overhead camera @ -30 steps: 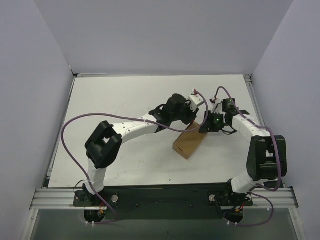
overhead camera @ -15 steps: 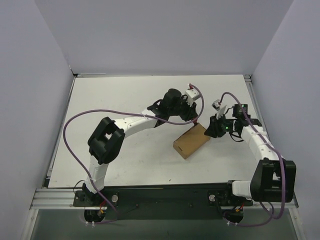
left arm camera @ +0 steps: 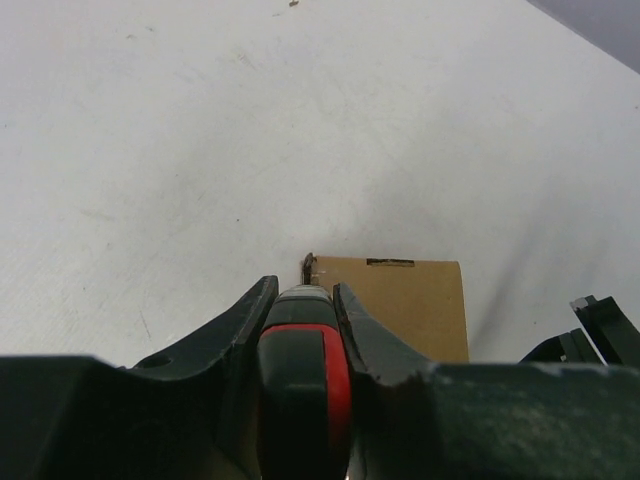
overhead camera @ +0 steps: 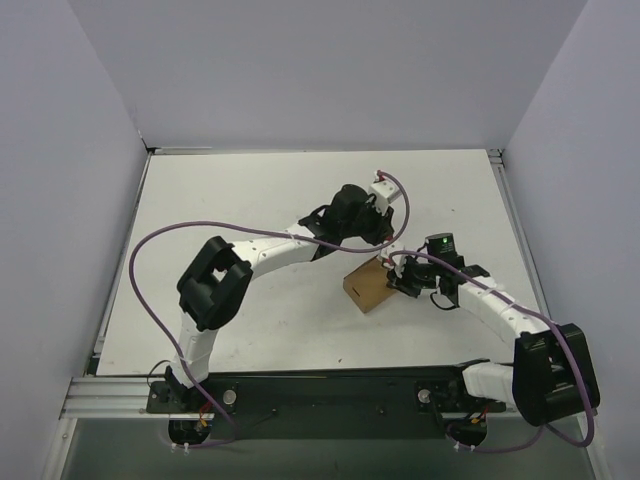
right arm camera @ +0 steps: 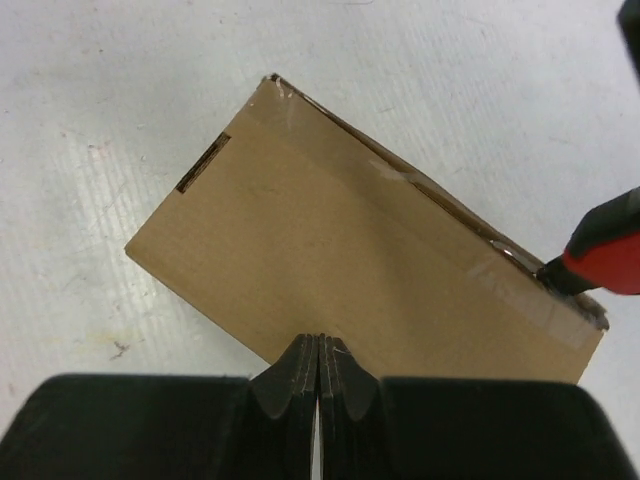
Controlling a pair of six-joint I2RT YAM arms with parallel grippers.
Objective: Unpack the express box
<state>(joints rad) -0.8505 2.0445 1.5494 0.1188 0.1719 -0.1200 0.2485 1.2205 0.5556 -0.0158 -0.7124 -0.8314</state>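
Observation:
The express box is a flat brown cardboard box lying closed on the table, with clear tape along its seam; it also shows in the left wrist view and the right wrist view. My left gripper is shut on a red-and-black utility knife, whose blade tip rests at the box's far corner edge. The knife's nose touches the taped seam. My right gripper is shut and empty, its tips over the box's near edge.
The white table is walled by grey panels on the left, back and right. The black rail with the arm bases runs along the near edge. Part of the right gripper shows at the right of the left wrist view.
My right arm swung from the box's far right end down to its near right side. The box turned and shifted slightly towards the left. The left gripper and knife barely moved.

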